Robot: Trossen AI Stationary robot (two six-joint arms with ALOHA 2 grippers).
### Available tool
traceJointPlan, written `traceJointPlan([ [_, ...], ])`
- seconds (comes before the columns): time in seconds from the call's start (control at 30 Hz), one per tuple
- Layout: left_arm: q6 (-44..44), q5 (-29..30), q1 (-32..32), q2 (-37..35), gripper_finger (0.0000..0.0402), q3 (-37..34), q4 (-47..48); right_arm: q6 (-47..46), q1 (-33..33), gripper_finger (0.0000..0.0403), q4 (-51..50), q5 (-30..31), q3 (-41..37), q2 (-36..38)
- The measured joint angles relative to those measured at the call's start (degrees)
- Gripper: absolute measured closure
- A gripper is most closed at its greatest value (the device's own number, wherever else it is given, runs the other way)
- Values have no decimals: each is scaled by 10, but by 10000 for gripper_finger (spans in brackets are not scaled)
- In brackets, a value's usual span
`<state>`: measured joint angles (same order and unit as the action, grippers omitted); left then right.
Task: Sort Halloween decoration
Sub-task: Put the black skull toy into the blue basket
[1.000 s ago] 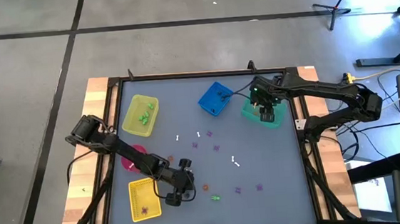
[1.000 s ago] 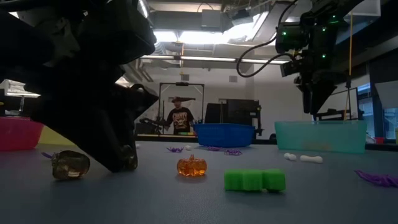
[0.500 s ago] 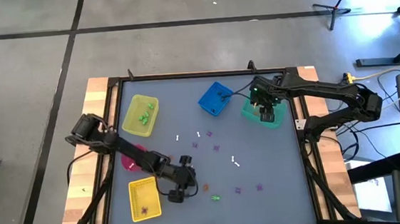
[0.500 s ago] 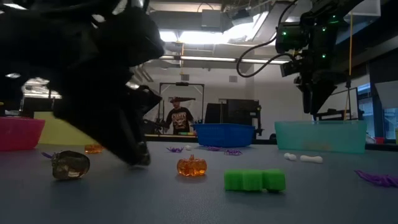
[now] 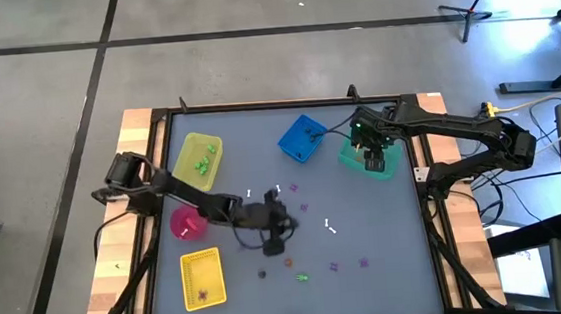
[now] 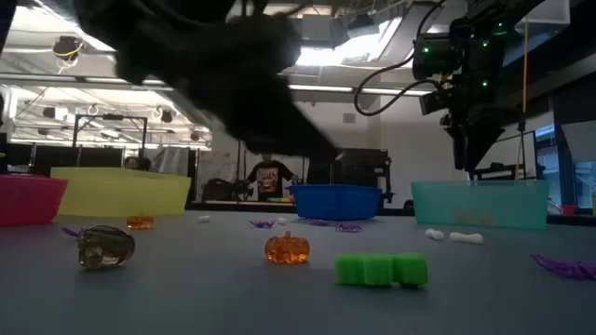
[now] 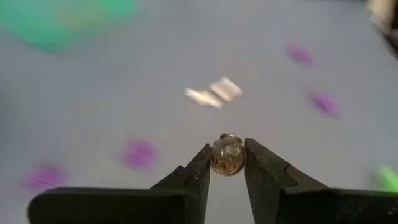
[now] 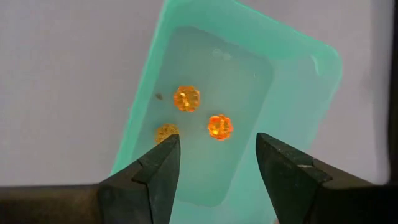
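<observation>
- Across the middle of the high view I have the grey table (image 5: pixel 388 249), framed in wood at its sides.
- Left arm reaches from the frame's left edge toward table centre; left gripper (image 7: pixel 227 163) is pinched on a small round amber-brown trinket (image 7: pixel 227 155), carried above the surface.
- Right arm comes in from the right edge; right gripper (image 8: pixel 217 158) hangs over the teal bin (image 5: pixel 386 164) in the upper right, jaws spread wide, holding nothing.
- Bins, by position in the high view: yellow bin (image 5: pixel 197 162) upper left with green pieces inside, blue bin (image 5: pixel 300 138) upper centre, pink bowl (image 5: pixel 188 225) at left, second yellow tray (image 5: pixel 202 280) lower left.
- Teal bin holds two orange pumpkins (image 8: pixel 186 98) and one duller brownish piece.
- Loose Halloween decoration lies scattered centre to lower right of the table: purple bits, white bones (image 5: pixel 330 227).
- Low view, foreground: dark skull-like piece (image 6: pixel 105 247) at left, orange pumpkin (image 6: pixel 287 248) centre, green block (image 6: pixel 381 270) just right of it.
</observation>
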<state>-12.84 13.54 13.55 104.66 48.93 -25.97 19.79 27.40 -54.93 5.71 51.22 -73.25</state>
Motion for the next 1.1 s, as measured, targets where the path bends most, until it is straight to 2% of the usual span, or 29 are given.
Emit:
traceJointPlan([
  [0.13, 55, 65, -54, 0, 337, 0, -96, 0, 0, 194, 0, -32, 0, 0],
  [0.37, 130, 68, -163, 0, 337, 0, -245, 0, 0, 194, 13, -53, 0, 0],
  [0.53, 118, 43, -235, 0, 337, 0, -249, 0, 0, 194, 34, -53, 0, 0],
  [0.7, 113, 18, -279, 0, 337, 0, -229, 0, 0, 194, 50, -53, 0, 0],
  [1.1, 100, 4, -289, 45, 337, 0, -226, 0, 0, 194, 56, -53, 0, 0],
])
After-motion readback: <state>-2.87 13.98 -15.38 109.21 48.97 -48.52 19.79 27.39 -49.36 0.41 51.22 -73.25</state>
